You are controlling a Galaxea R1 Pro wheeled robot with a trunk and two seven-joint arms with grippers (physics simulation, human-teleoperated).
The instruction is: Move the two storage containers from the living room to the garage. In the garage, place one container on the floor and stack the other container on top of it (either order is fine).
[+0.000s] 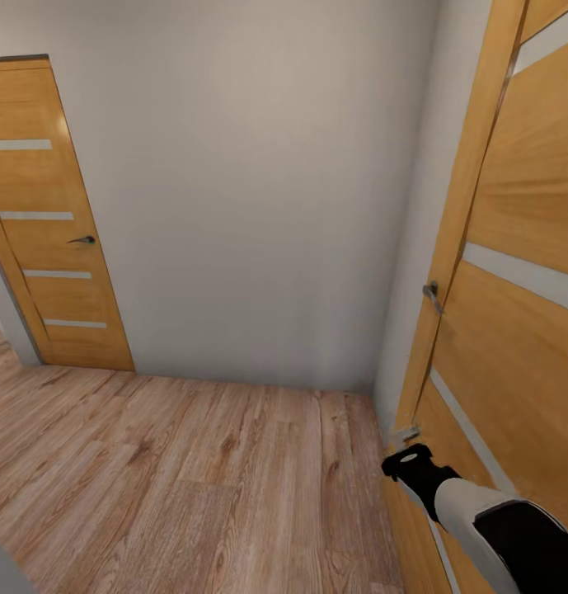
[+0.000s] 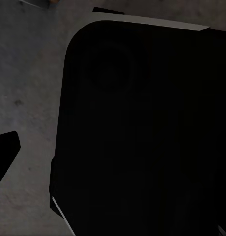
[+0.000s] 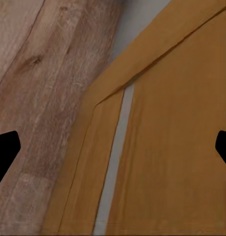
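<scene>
A door stands at left, another door at right, wall between.

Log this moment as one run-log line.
place: hallway, wood floor | ahead: pale wall | doors: left door, right door | right gripper: open, empty, by right door | containers: none visible

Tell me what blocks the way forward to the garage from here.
A pale wall closes the hallway ahead. A wooden door stands close on the right, beside the right pincer; another door is at left. No boxes visible.
</scene>
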